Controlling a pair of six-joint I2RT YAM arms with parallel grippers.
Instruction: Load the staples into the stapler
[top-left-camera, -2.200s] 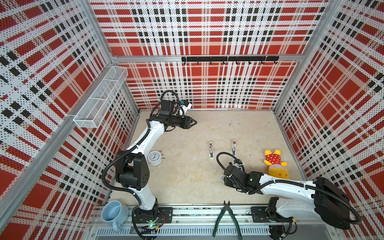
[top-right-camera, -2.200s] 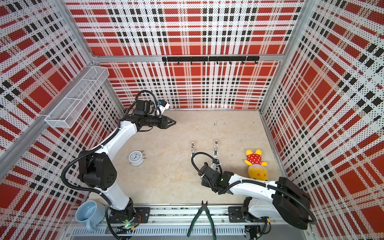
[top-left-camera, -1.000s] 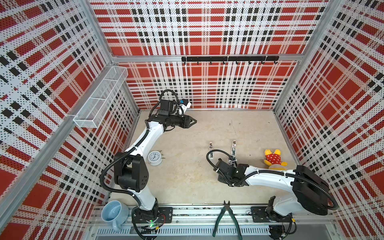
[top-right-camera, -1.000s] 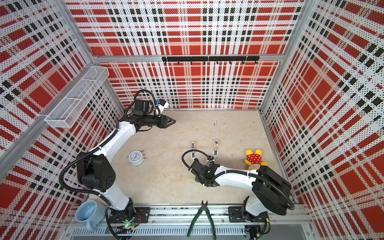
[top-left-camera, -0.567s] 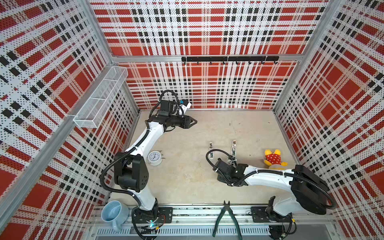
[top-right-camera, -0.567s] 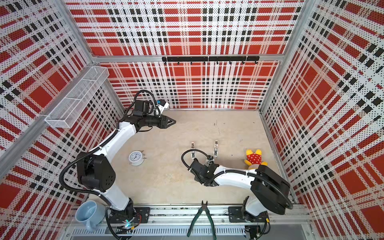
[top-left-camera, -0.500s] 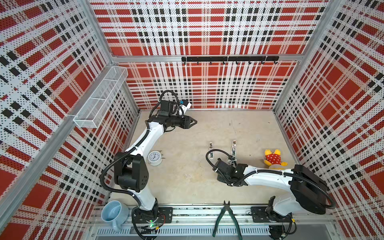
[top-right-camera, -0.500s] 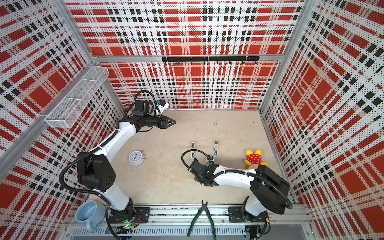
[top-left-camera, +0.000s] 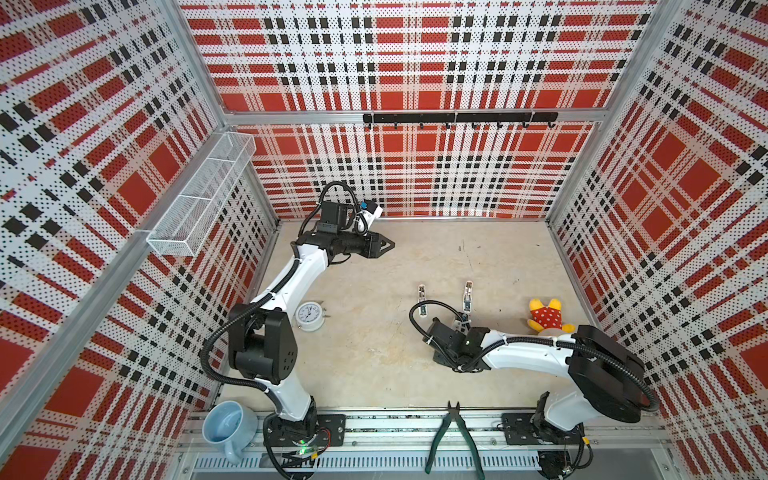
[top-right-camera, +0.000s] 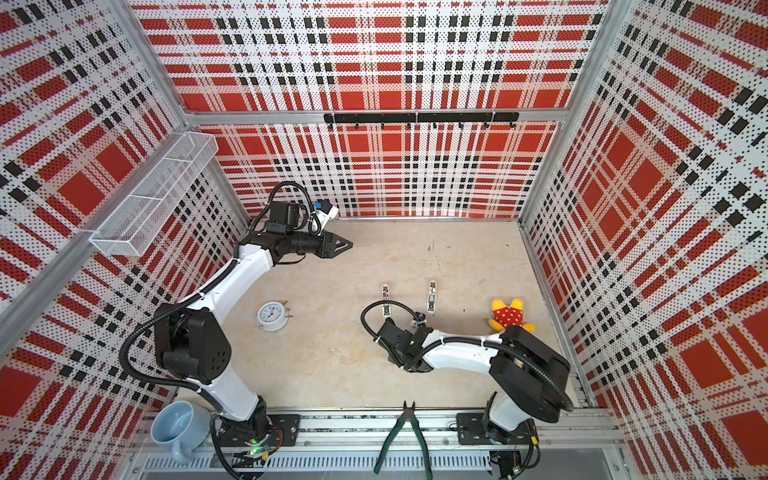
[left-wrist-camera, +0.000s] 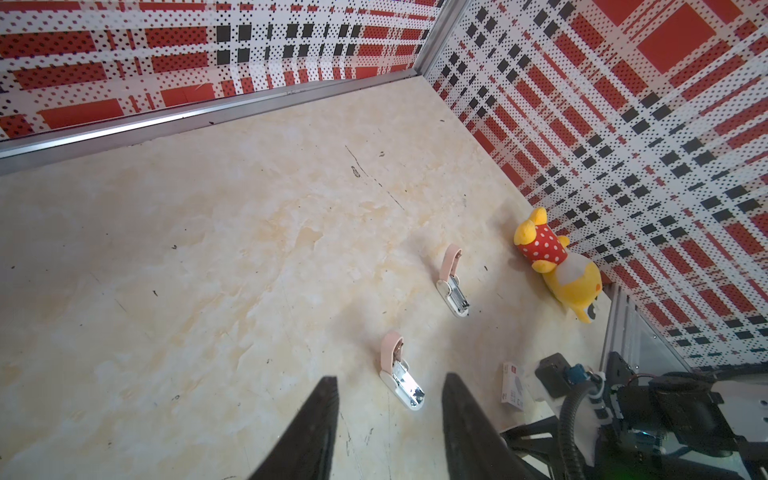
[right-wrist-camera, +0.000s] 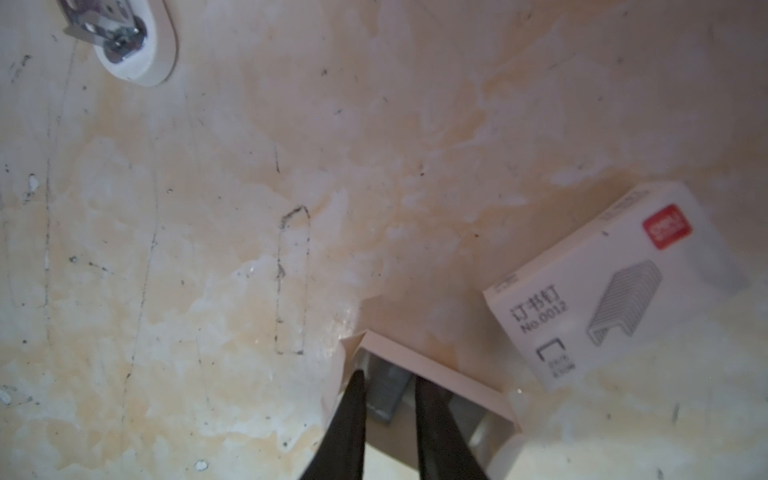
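Two pink-and-white staplers lie open side by side mid-table, one (top-left-camera: 422, 300) (left-wrist-camera: 401, 374) left of the other (top-left-camera: 467, 297) (left-wrist-camera: 453, 282). In the right wrist view my right gripper (right-wrist-camera: 388, 376) reaches into a small white tray (right-wrist-camera: 440, 374), its fingers still part open around a grey strip of staples (right-wrist-camera: 386, 392). The white sleeve with a red mark (right-wrist-camera: 615, 282) (left-wrist-camera: 513, 386) lies just beside it. One stapler's end (right-wrist-camera: 124, 45) shows some way off. My left gripper (top-left-camera: 384, 245) (left-wrist-camera: 390, 379) hangs at the back left, open and holding nothing.
A white alarm clock (top-left-camera: 309, 316) stands near the left arm. A yellow plush toy in a red dotted dress (top-left-camera: 544, 318) lies by the right wall. Green-handled pliers (top-left-camera: 455, 436) and a blue mug (top-left-camera: 228, 428) rest on the front rail. A wire basket (top-left-camera: 199, 199) hangs on the left wall.
About two seconds ago the right arm shifted a little left toward the staplers. Over the last second the right hand has come down a little and partly closed its gripper, while the left arm has stayed still.
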